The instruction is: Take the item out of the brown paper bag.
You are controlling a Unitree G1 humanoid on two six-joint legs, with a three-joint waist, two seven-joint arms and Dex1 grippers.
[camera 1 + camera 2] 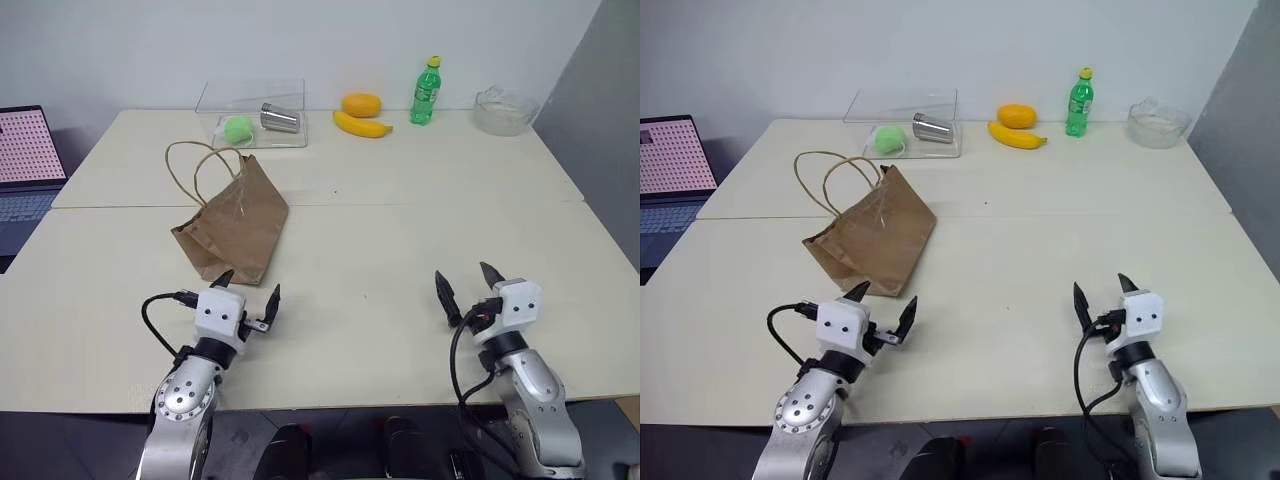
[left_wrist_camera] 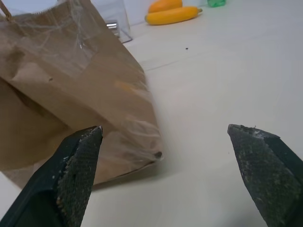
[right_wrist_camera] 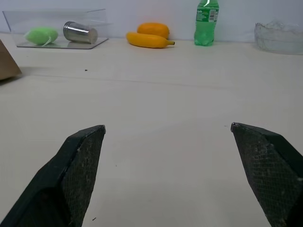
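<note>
Two spread-fingered grippers, left (image 1: 248, 287) just before brown paper bag (image 1: 235, 225)

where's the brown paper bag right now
The crumpled brown kraft paper bag lies on the left half of the pale table, just ahead of the open left end effector, nearer than the clear plastic tray.

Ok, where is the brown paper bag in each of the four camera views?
Left eye view: paper bag left of centre, lying ahead of the left end effector.
Right eye view: bag left of centre.
Left wrist view: bag close up.
Right wrist view: one corner at the edge.
Shared landmark: banana.
</note>
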